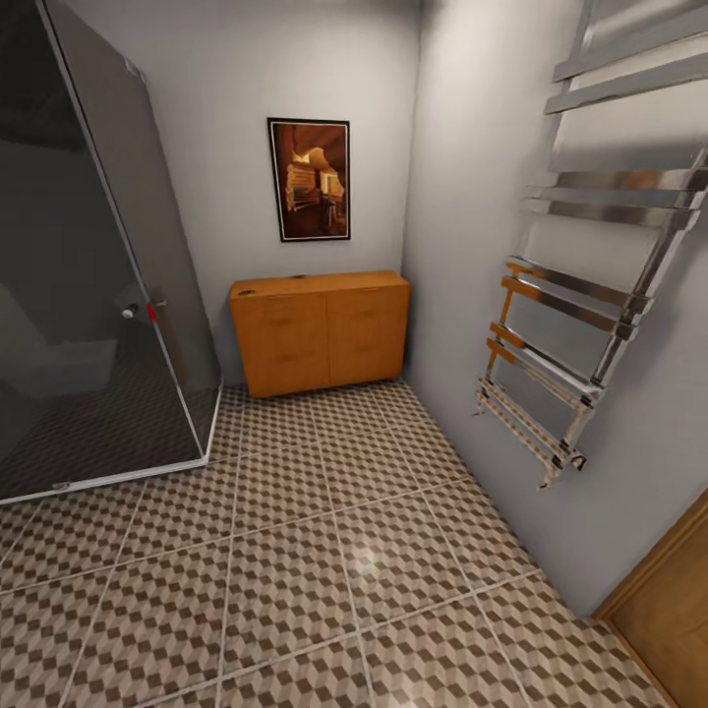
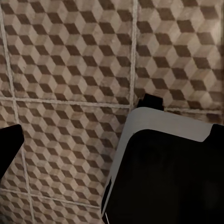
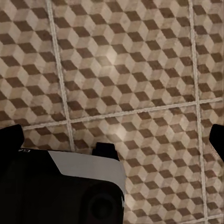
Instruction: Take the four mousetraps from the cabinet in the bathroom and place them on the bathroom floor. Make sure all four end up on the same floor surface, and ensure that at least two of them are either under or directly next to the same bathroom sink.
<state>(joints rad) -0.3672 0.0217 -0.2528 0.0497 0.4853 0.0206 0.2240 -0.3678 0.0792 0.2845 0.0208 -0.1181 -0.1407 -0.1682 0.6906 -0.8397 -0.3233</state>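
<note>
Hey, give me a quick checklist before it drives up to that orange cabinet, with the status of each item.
1. Cabinet located: ok. The cabinet stands against the far wall, in the corner beyond the glass shower enclosure.
2. Path clear: ok. The bathroom floor between robot and cabinet shows bare tiles.
3. Side clearance: ok. The towel rail hangs on the wall at the right, off the route.
4. Cabinet open: not ok. All its fronts look closed.
5. Mousetraps seen: cannot tell. Two small dark marks sit on the cabinet top, too small to identify.
6. End effector states: both look open and empty. Both wrist views look down at floor tiles, with dark edges at the frame sides and a large dark shape with a grey band low in the frame.
</note>
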